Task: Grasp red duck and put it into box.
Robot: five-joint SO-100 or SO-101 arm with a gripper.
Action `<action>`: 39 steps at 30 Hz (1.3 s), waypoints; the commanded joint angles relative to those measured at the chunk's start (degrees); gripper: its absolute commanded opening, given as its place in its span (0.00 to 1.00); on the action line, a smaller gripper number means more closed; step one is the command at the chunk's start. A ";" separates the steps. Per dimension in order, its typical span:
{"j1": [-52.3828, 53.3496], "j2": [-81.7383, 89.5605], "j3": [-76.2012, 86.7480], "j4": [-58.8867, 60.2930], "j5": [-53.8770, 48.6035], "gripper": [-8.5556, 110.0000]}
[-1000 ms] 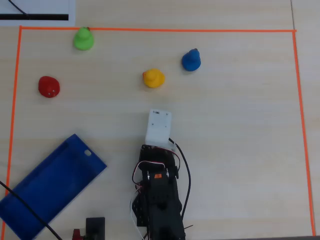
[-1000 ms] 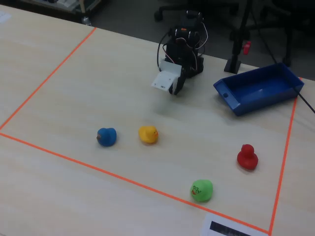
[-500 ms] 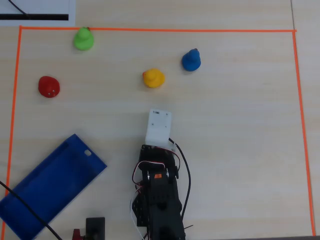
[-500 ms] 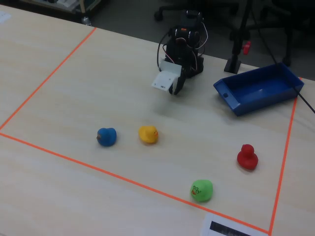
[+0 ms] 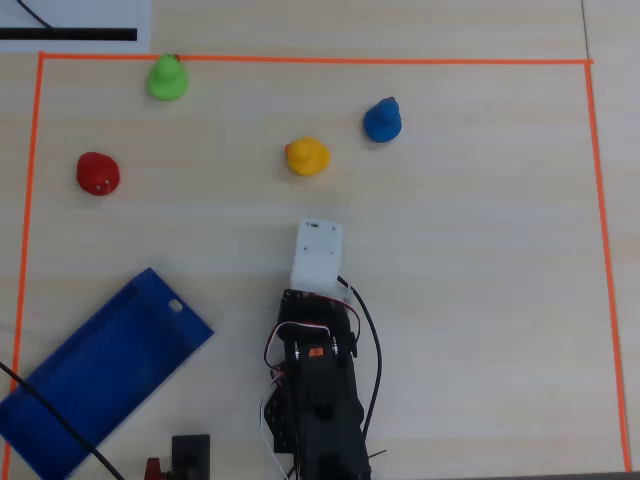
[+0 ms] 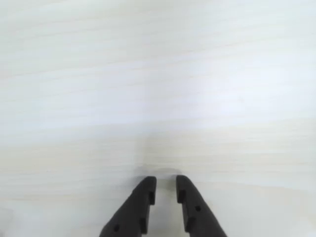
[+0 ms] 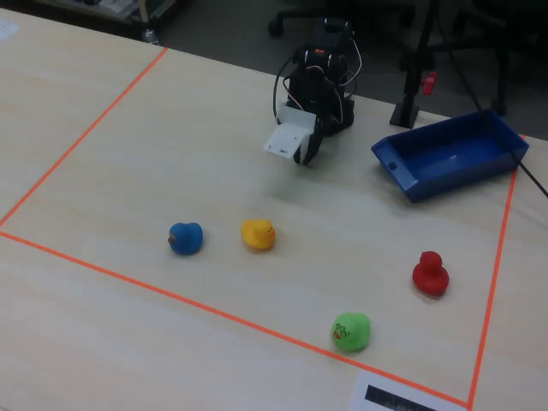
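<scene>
**Red duck well off from the idle gripper**

The gripper [image 6: 164,190] hangs over bare table, its fingers nearly together with a thin gap and nothing between them. In the overhead view the red duck [image 5: 98,173] sits well apart from it, up and to the left; the box [image 5: 95,370] lies lower left, beside the arm's base. A yellow duck [image 5: 307,156] stands nearest ahead of the gripper, a blue duck [image 5: 382,120] and green duck [image 5: 166,78] farther. Orange tape [image 5: 310,61] frames the pale wooden table [image 5: 480,250]. Office chair bases [image 7: 300,17] show behind in the fixed view.
</scene>
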 commanded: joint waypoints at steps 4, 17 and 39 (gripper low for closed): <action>0.00 -0.18 -0.26 1.14 0.70 0.09; -1.14 -0.18 -0.26 1.14 0.70 0.09; -12.30 -58.18 -57.22 -11.16 10.20 0.29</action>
